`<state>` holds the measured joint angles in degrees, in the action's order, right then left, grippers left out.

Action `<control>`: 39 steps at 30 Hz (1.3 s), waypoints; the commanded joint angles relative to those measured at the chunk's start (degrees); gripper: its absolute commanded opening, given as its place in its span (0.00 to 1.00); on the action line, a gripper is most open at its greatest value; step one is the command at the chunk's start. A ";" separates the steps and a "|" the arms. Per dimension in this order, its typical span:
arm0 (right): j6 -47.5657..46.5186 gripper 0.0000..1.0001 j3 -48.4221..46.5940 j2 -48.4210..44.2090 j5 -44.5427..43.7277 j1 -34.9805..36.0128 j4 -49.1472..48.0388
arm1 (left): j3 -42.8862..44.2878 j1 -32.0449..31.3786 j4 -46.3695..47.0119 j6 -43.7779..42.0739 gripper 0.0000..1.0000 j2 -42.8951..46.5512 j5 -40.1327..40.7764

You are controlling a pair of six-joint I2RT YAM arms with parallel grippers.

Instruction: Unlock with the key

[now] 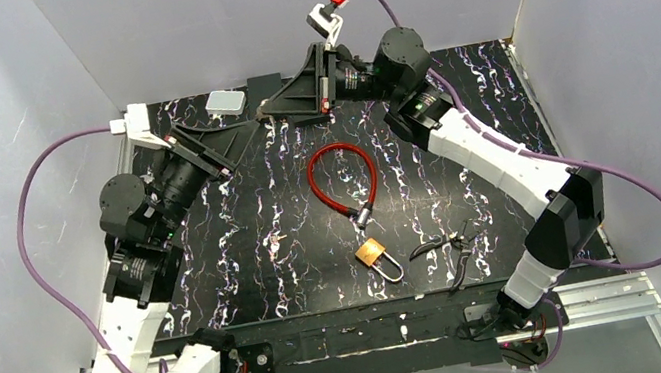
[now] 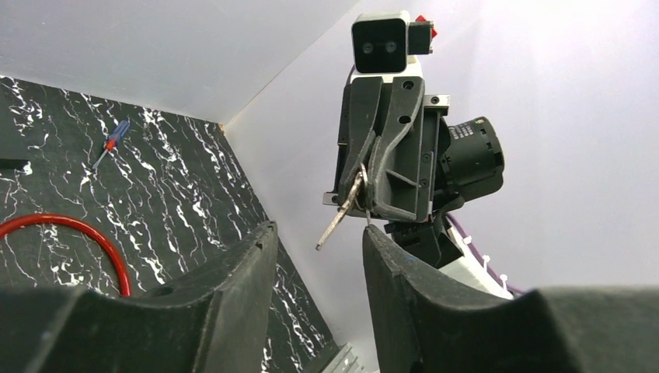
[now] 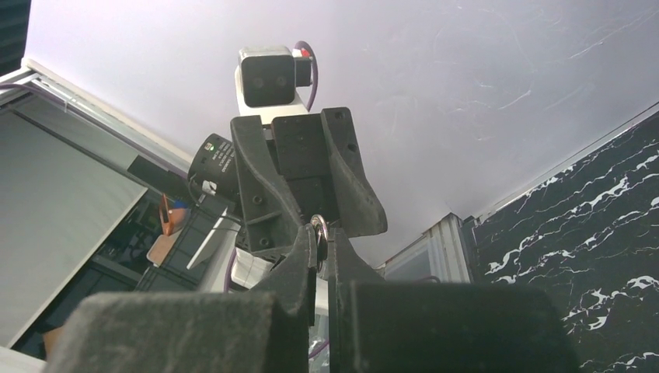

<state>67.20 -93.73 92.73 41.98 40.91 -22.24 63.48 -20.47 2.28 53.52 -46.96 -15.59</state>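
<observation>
Thin silver key (image 2: 339, 217) on a ring, blade angled down, was pinched in right gripper (image 2: 365, 208), held high over rear of table (image 1: 498, 118). Left gripper (image 2: 319, 230) faced it, fingers spread. Brass padlock (image 1: 373, 252) lay near front.

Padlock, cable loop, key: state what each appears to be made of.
Padlock: golden, slightly shiny body, probably brass; silvery shackle, likely steel.
Cable loop: glossy red skin, likely a plastic sheath; core hidden.
Key: thin, pale silvery blade, evidently metal; which alloy cannot be told.
</observation>
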 commanded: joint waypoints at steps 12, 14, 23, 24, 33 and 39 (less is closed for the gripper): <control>0.41 0.01 0.51 -2.80 2.10 0.07 -1.42 | 2.39 0.25 5.45 -3.78 0.00 -1.60 -3.88; 0.08 0.01 0.81 -2.68 2.59 -0.22 -0.47 | 2.48 0.23 5.32 -4.16 0.00 -1.27 -4.59; -11.52 0.69 5.14 -8.02 -1.19 -4.90 9.81 | 10.97 0.23 -19.74 -11.86 0.00 -0.40 -5.08; -12.42 0.70 6.61 -9.21 -2.61 -5.09 9.61 | 12.82 0.21 -24.77 -13.78 0.00 -0.48 -5.36; -0.38 0.72 11.37 -6.62 5.15 -4.79 -18.76 | 26.51 0.19 -48.69 -22.19 0.00 -5.59 -16.59; 7.39 0.64 5.29 -0.40 11.93 -0.53 -25.72 | 29.31 0.20 -50.54 -22.58 0.00 -8.47 -19.98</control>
<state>69.06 -84.14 90.08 47.92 37.15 -37.98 91.66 -20.43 -43.88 32.86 -53.47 -31.09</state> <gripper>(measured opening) 0.678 0.016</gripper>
